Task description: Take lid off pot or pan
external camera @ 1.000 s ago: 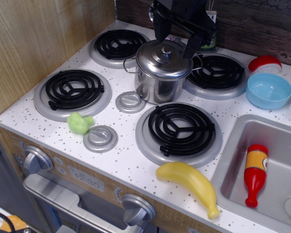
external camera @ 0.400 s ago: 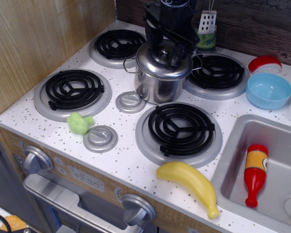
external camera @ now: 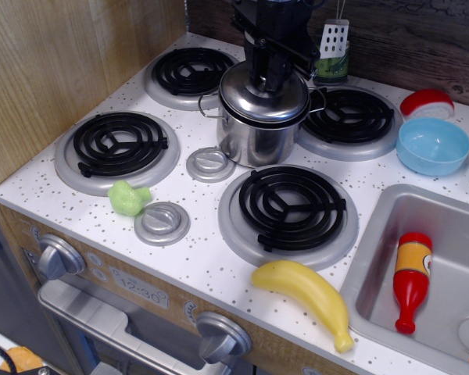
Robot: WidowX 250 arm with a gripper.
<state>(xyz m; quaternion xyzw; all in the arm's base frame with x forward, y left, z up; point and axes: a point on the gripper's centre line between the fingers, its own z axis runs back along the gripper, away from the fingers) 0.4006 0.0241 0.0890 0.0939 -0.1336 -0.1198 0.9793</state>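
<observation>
One black gripper (external camera: 267,76) comes down from above w/ its fingers pinched together over the centre of the lid (external camera: 263,99), right where the knob sits; knob itself hidden by the fingers. Lid appears lifted a touch, a dark gap showing betw. its rim and the pot (external camera: 255,134). Pot stands on the speckled white stovetop (external camera: 211,262) in the middle of the four black coil burners, just beside a flat grey disc (external camera: 210,164). Front edge: yellow banana (external camera: 306,294); at R, light blue bowl (external camera: 432,146) and a red bottle (external camera: 412,280) lying in the sink (external camera: 379,250).
</observation>
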